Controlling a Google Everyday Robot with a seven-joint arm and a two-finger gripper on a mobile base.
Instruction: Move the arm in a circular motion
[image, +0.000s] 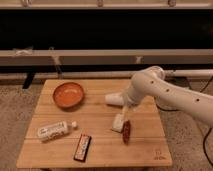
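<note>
Glossy white arm (172, 92) and pincer (124, 107) low over matt wooden table (100, 145)
</note>
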